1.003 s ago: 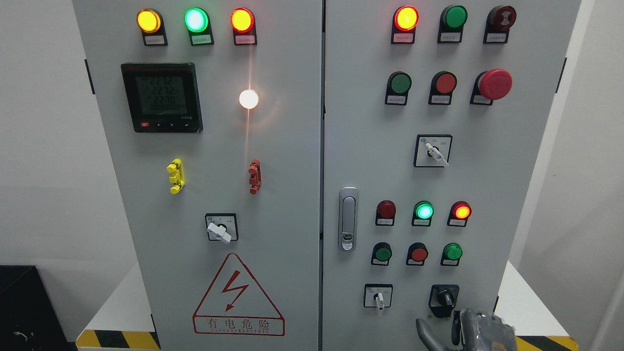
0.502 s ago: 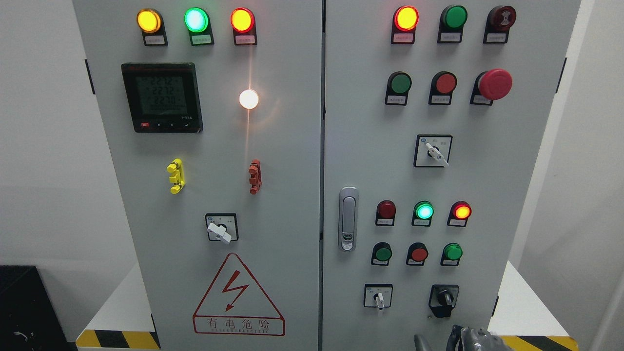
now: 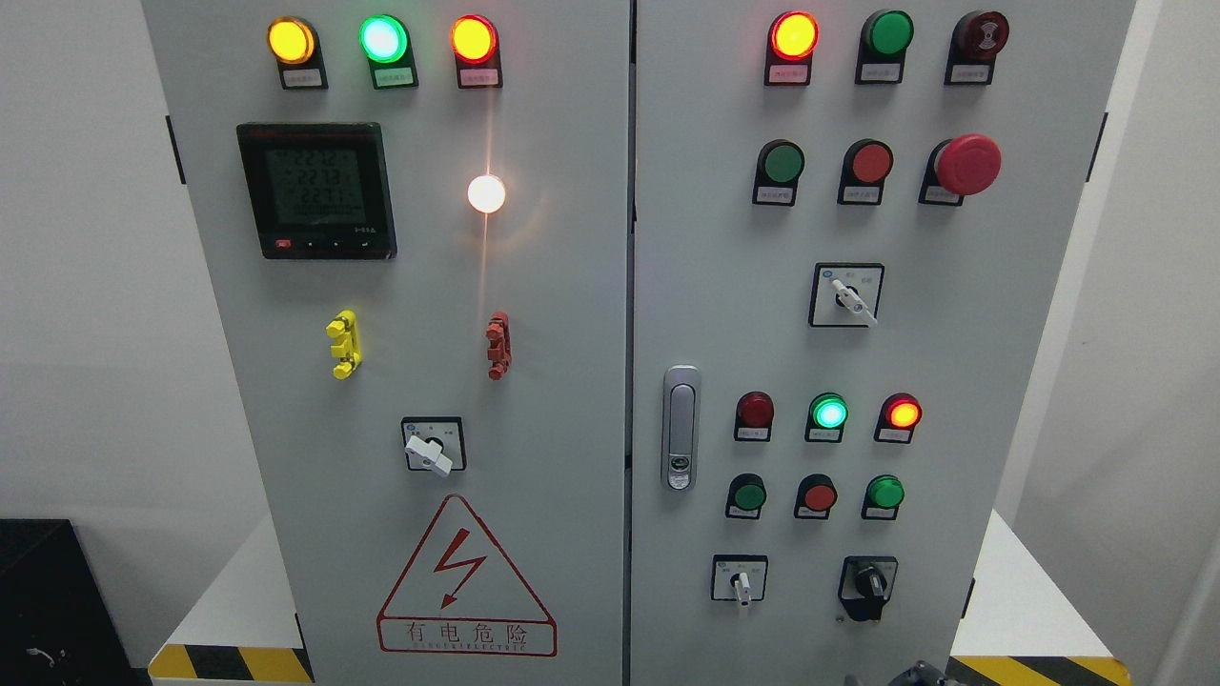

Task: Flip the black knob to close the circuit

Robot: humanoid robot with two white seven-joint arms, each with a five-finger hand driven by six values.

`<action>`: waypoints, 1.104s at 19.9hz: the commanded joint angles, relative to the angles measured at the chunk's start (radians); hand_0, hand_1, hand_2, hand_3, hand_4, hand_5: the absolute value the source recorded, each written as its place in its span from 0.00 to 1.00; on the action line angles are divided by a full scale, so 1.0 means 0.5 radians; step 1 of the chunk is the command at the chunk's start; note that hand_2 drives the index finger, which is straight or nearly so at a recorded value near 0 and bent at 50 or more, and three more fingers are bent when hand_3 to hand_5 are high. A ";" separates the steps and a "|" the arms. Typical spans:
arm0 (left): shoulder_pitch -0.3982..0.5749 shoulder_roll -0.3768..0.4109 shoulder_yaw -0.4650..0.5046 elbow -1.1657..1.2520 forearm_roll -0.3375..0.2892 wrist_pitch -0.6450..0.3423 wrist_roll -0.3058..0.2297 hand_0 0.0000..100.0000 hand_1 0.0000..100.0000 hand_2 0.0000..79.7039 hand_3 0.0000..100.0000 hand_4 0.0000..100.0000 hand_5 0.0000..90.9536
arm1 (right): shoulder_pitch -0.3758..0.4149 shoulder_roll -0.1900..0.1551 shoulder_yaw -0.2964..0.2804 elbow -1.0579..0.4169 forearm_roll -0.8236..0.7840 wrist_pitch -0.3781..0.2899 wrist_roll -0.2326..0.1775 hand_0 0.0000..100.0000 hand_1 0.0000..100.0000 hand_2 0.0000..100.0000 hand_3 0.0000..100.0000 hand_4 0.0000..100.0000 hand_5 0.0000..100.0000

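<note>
The black knob [image 3: 868, 578] is sitting at the lower right of the grey control cabinet's [image 3: 572, 286] right door, on a black plate, with its pointer standing close to upright and nothing touching it. Just left of it, a white-handled selector switch [image 3: 740, 583] is pointing downward. Below the knob, at the bottom edge of the head view, only a small grey sliver of the right hand [image 3: 920, 675] is showing (too little is visible to tell whether its fingers are open or closed). It is staying clear of the cabinet face and the knob.

Above the knob, a row of three push buttons is sitting under three indicator lamps, where the green lamp [image 3: 828, 413] and the red lamp beside it [image 3: 903, 413] are glowing. Higher up, the red mushroom emergency stop [image 3: 966, 164] is projecting from the door. A silver door latch [image 3: 680, 428] is standing near the seam between the doors.

On the left door, the digital meter [image 3: 316, 190] is displaying figures, a white lamp [image 3: 486, 193] is shining brightly, and a red lightning warning triangle [image 3: 465, 575] is marking the lower part.
</note>
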 commanded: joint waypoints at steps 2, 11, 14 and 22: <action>0.046 0.000 0.000 -0.058 0.000 0.000 0.000 0.12 0.56 0.00 0.00 0.00 0.00 | 0.165 0.015 0.050 -0.198 -0.440 -0.067 -0.077 0.00 0.00 0.45 0.69 0.65 0.54; 0.046 0.000 0.000 -0.058 0.000 0.000 0.000 0.12 0.56 0.00 0.00 0.00 0.00 | 0.264 0.009 0.053 -0.204 -1.201 -0.193 -0.080 0.00 0.00 0.29 0.45 0.42 0.31; 0.046 0.000 0.000 -0.058 0.000 0.000 0.000 0.12 0.56 0.00 0.00 0.00 0.00 | 0.267 0.009 0.053 -0.201 -1.440 -0.269 -0.016 0.00 0.00 0.23 0.37 0.34 0.22; 0.046 0.000 0.000 -0.058 0.000 0.000 0.000 0.12 0.56 0.00 0.00 0.00 0.00 | 0.337 0.006 0.056 -0.189 -1.692 -0.362 0.346 0.00 0.00 0.02 0.11 0.06 0.01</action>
